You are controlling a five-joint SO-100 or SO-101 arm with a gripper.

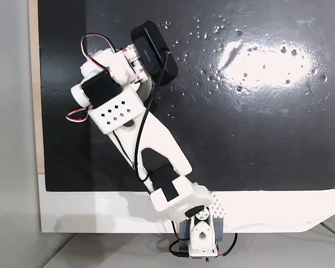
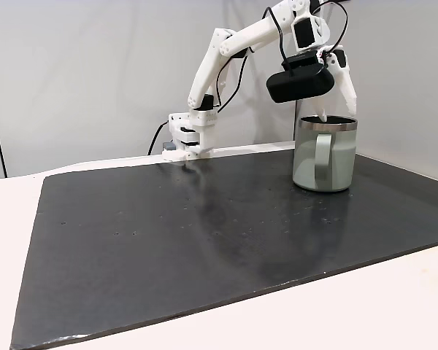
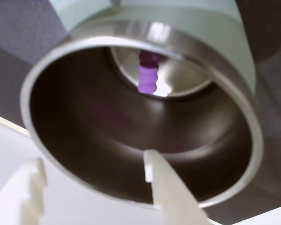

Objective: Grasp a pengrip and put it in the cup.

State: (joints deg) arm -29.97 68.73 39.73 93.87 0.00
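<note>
A black mat [image 2: 204, 240] lies flat on the white bench [image 2: 394, 306], covering most of it; bare bench shows along the mat's near edge and left side in a fixed view. The mat's surface is glossy, with a bright glare patch [image 1: 268, 58] and small pale specks, perhaps dust or droplets. A grey wall [image 2: 95, 73] rises behind the mat.

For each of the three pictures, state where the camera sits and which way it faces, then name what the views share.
A fixed view: above, facing straight down on the black mat and the white arm.
A fixed view: low at the mat's far side, facing the arm's base; the gripper hangs over the cup.
Wrist view: on the gripper, looking into the cup at the pengrip; a fingertip shows.
Shared: cup, arm.
</note>
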